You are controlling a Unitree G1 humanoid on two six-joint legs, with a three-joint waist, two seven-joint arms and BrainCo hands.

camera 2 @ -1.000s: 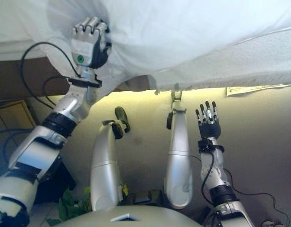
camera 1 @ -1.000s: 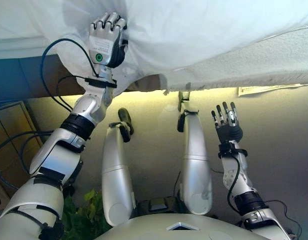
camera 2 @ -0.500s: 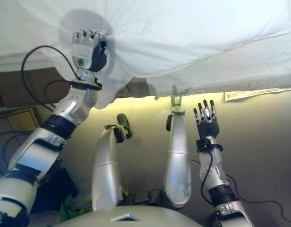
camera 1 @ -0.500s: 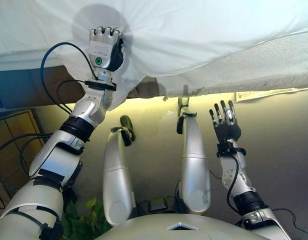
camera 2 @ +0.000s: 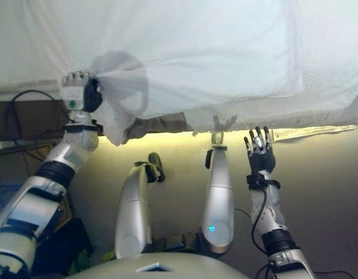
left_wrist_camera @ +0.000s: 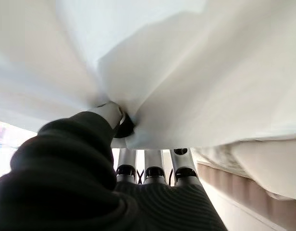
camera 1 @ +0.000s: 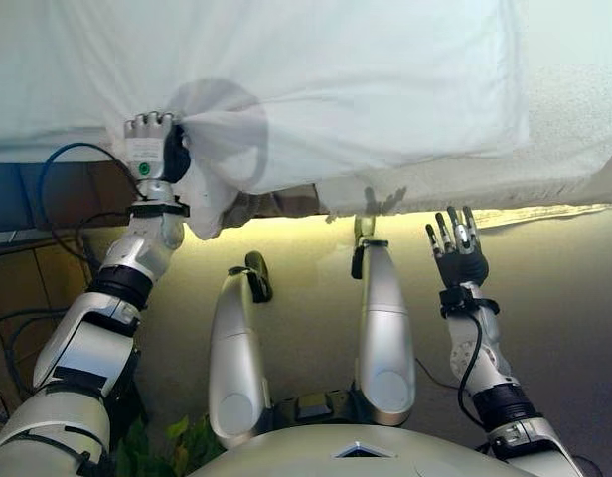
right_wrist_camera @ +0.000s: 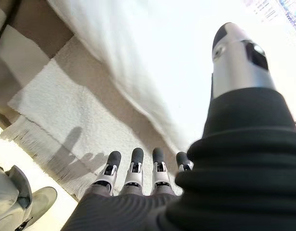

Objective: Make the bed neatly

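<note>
A white sheet (camera 1: 316, 89) lies spread over the bed and hangs over its near edge. My left hand (camera 1: 152, 149) is shut on a bunched fold of the sheet at the bed's near left edge; the left wrist view shows the cloth (left_wrist_camera: 138, 86) pinched between thumb and fingers. A textured white blanket (camera 1: 564, 149) with a fringed edge (right_wrist_camera: 42, 144) lies under the sheet on the right. My right hand (camera 1: 457, 248) is open and empty, held in the air below the bed's edge on the right, apart from the bedding.
A brown bed frame (camera 1: 58, 189) shows under the sheet at the left. A wooden cabinet (camera 1: 13, 288) and cables stand at the far left. A green plant (camera 1: 177, 437) sits low on the left. Beige floor (camera 1: 306, 278) runs under the bed's edge.
My left hand has pulled the bunched sheet left and up toward the bed's near edge. The view has shifted. My right hand stays open in about the same place.
</note>
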